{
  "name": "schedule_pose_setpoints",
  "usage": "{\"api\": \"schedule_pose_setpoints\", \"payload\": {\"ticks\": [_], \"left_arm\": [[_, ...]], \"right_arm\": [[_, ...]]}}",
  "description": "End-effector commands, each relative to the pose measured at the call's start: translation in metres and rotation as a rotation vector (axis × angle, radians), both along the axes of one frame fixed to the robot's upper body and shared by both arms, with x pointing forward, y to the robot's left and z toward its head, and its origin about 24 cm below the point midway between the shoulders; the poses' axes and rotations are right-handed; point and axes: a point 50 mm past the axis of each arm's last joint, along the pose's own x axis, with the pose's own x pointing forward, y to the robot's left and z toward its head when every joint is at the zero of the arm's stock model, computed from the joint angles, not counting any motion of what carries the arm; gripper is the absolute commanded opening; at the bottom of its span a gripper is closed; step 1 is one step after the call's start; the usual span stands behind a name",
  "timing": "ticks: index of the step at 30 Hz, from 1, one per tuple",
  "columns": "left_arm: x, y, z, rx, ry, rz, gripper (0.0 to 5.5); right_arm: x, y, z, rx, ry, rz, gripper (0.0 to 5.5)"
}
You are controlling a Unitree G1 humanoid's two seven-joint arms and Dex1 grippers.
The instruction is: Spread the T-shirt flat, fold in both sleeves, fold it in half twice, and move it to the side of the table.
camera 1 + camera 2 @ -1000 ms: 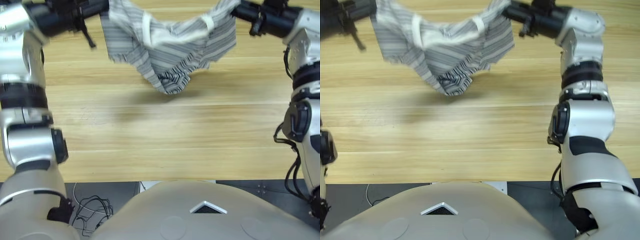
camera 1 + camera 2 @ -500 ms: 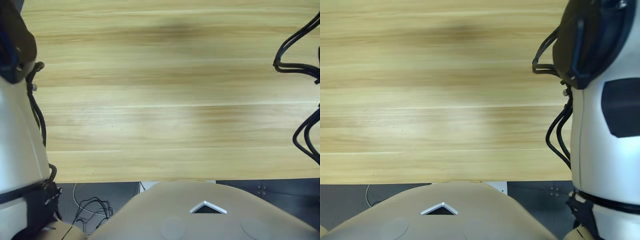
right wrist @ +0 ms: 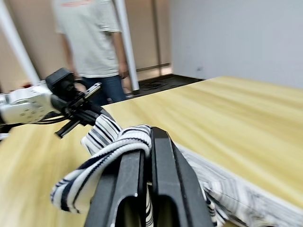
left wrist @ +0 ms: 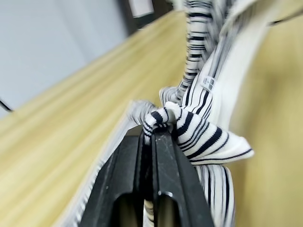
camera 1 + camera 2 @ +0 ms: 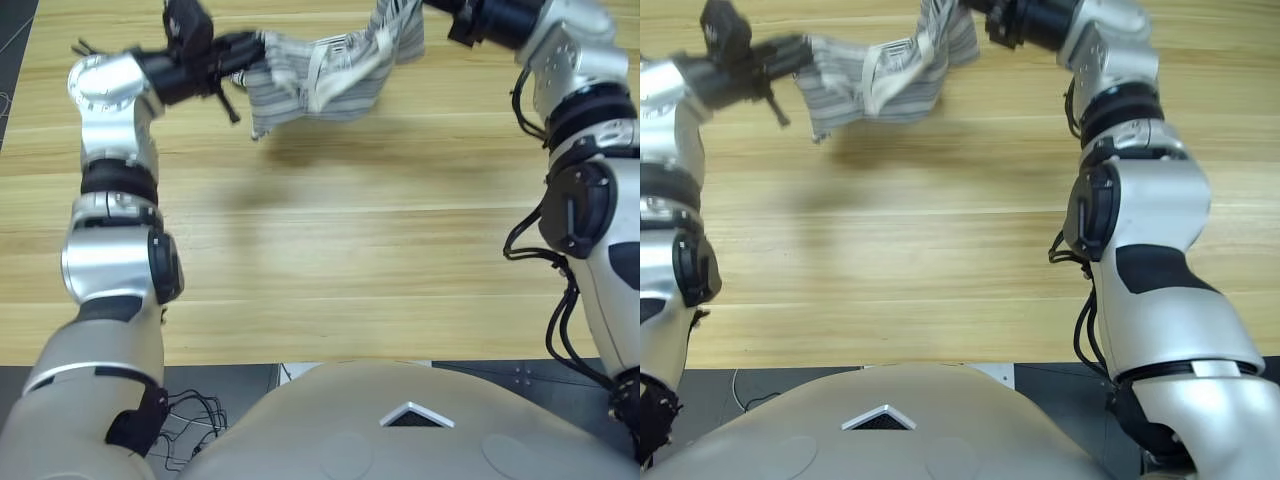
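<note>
Over pale plank table point(image 5: 350, 250), left gripper point(image 4: 152, 140) and right gripper point(image 3: 147, 140) pinch the crumpled striped T-shirt point(image 5: 322, 82).

Lab-like room, wooden table point(image 5: 330, 250), floor cables point(image 5: 188, 412)

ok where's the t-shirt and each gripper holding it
T-shirt point(image 5: 335, 90), left eye view, on the striped cloth hanging between the arms.
left gripper point(image 4: 150, 136), left wrist view, between the fingertips pinching the cloth.
right gripper point(image 3: 147, 142), right wrist view, between the fingertips clamping the cloth.
</note>
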Motion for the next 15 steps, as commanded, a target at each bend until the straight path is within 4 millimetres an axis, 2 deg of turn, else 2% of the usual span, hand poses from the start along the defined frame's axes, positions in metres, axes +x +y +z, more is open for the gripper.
{"api": "schedule_pose_setpoints", "payload": {"ticks": [1, 3, 5, 8, 11, 13, 15], "left_arm": [[-0.035, 0.016, 0.053, 0.067, -0.079, -0.207, 0.12], [-0.043, 0.01, 0.053, 0.084, -0.064, -0.241, 0.12], [-0.053, 0.002, 0.043, 0.112, -0.023, -0.286, 0.12], [-0.073, -0.011, -0.011, 0.279, 0.115, -0.351, 0.12], [-0.102, -0.007, -0.062, 0.47, 0.291, -0.443, 0.12], [-0.124, 0.004, -0.08, 0.59, 0.394, -0.518, 0.12], [-0.142, 0.012, -0.085, 0.671, 0.475, -0.578, 0.12]], "right_arm": [[-0.021, -0.032, 0.005, 0.081, -0.026, 0.167, 0.1], [-0.03, -0.037, 0.005, 0.046, -0.037, 0.199, 0.1], [-0.039, -0.04, -0.003, -0.039, -0.051, 0.223, 0.1], [-0.061, -0.042, -0.036, -0.269, -0.057, 0.283, 0.1], [-0.079, -0.049, -0.064, -0.428, -0.032, 0.334, 0.1], [-0.087, -0.055, -0.076, -0.511, -0.016, 0.361, 0.1], [-0.092, -0.06, -0.082, -0.576, -0.01, 0.378, 0.1]]}}
